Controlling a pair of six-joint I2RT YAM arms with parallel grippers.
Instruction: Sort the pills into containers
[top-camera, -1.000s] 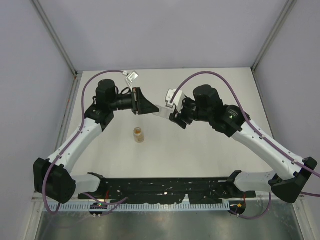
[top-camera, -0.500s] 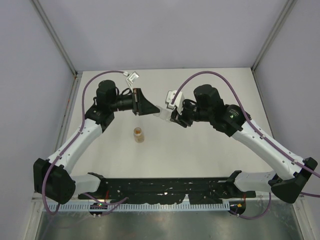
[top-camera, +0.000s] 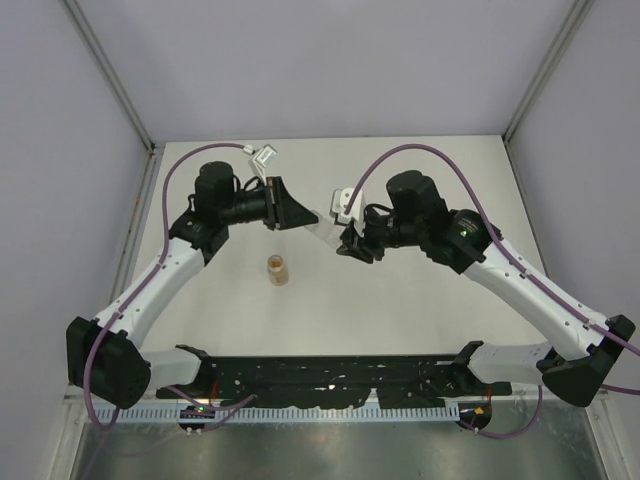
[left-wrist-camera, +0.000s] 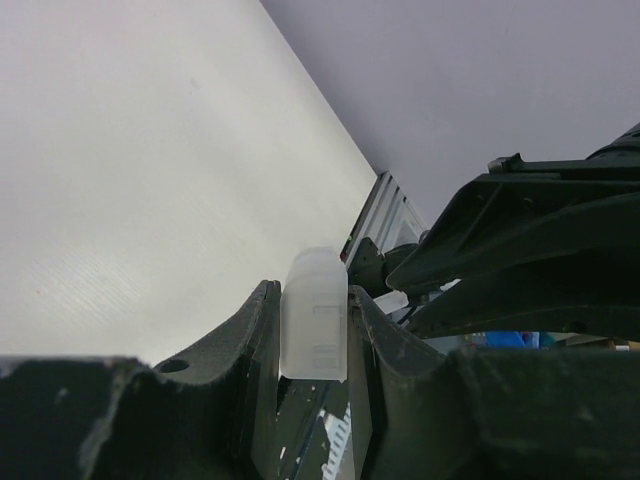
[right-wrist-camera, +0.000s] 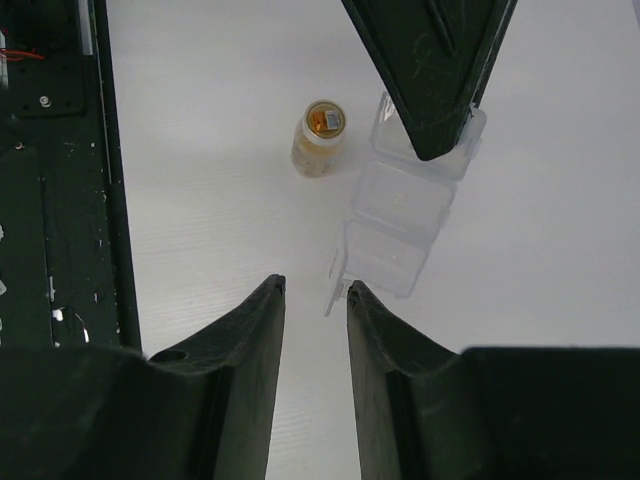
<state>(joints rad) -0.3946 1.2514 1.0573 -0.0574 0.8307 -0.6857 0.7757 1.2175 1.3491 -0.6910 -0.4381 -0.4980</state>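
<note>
An amber vial (top-camera: 277, 269) stands upright on the white counter (top-camera: 400, 320), nearest the arm bases. The right wrist view shows orange contents through its open mouth, though single pills cannot be made out. Beyond the vial and to its right, the right fingers (right-wrist-camera: 250, 350) are spread with a narrow gap between them. A thin corner edge of a clear container (right-wrist-camera: 405, 225) reaches into that gap; whether it touches either finger cannot be told. The clear container, a colourless box of several compartments, lies just past the vial and apart from it. It is held off the counter. Its far end is pinched between the left fingers (left-wrist-camera: 250, 350), which press on both sides of the pale plastic in the left wrist view. Seen from overhead, the two arms meet behind the vial, with the container bridging the space between them.
</note>
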